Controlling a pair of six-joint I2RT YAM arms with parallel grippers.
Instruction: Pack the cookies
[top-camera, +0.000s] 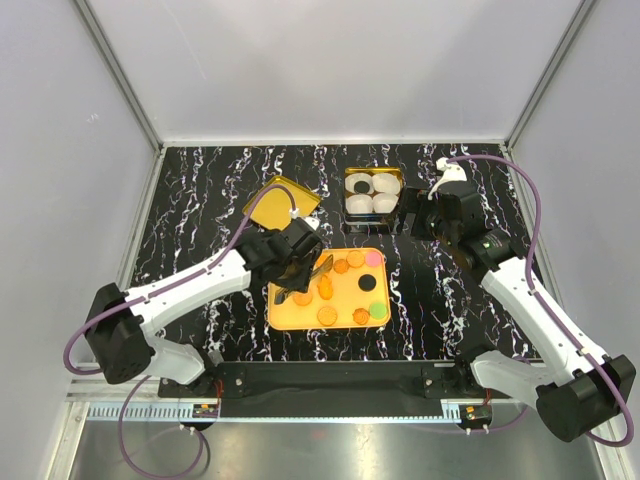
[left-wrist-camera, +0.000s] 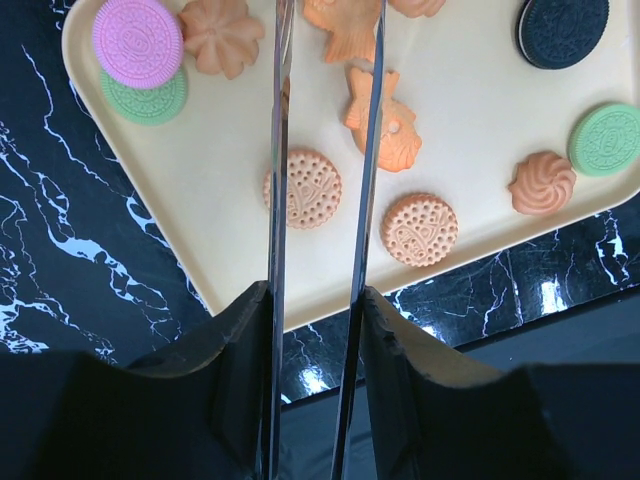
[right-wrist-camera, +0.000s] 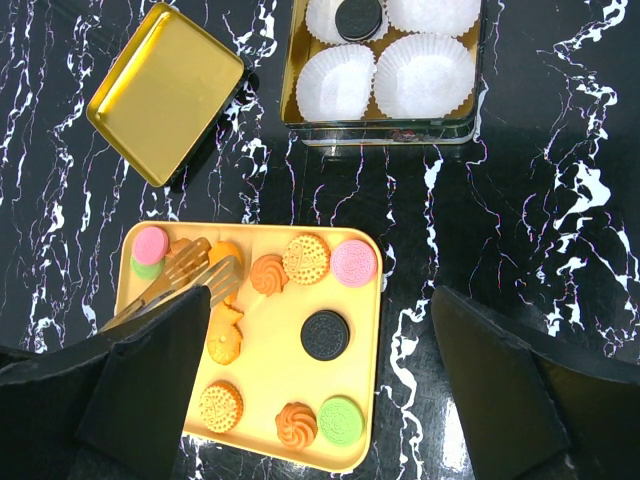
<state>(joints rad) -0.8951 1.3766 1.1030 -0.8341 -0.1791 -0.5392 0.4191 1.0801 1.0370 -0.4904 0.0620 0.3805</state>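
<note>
left end effector (left-wrist-camera: 322, 200): parted over cookies (left-wrist-camera: 315, 188) | right end effector (right-wrist-camera: 320, 350): parted, empty

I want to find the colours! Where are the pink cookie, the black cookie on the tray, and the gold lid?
pink cookie (right-wrist-camera: 353, 262), right wrist view, its centre
black cookie (right-wrist-camera: 325, 334), right wrist view, its centre
gold lid (right-wrist-camera: 165, 93), right wrist view, its inner face

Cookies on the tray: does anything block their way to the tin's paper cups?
Nothing visible does. Bare table lies between the tray and the open tin; its lid lies off to the side, and three paper cups are empty.
</note>
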